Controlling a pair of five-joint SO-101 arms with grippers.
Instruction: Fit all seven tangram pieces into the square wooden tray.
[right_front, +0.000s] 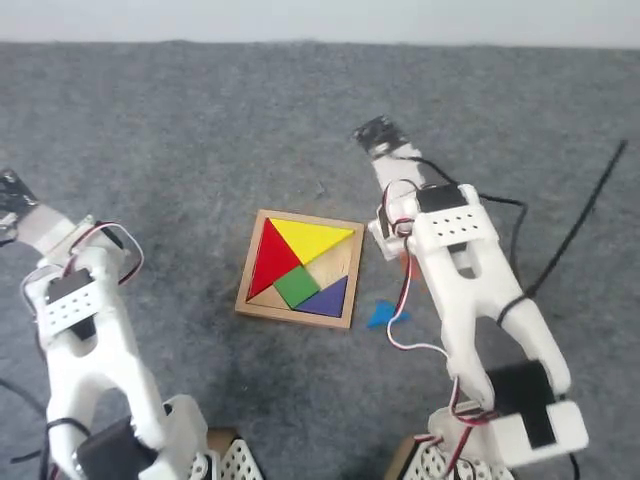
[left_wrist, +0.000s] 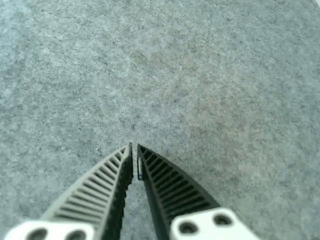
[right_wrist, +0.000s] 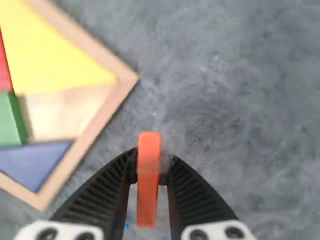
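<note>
From above, the square wooden tray (right_front: 354, 280) sits mid-table on grey carpet (right_front: 200, 120). It holds a red triangle (right_front: 270, 262), a yellow triangle (right_front: 310, 238), a green square (right_front: 296, 286) and a dark blue triangle (right_front: 326, 297), with bare wood showing in the rest. A light blue piece (right_front: 383, 315) lies on the carpet just beside the tray, near the right arm (right_front: 470, 270).

Left wrist view: the left gripper (left_wrist: 134, 148) is closed on nothing, over carpet.

Right wrist view: the right gripper (right_wrist: 149, 156) pinches an orange piece (right_wrist: 148, 200) on edge, just off the tray's corner.
</note>
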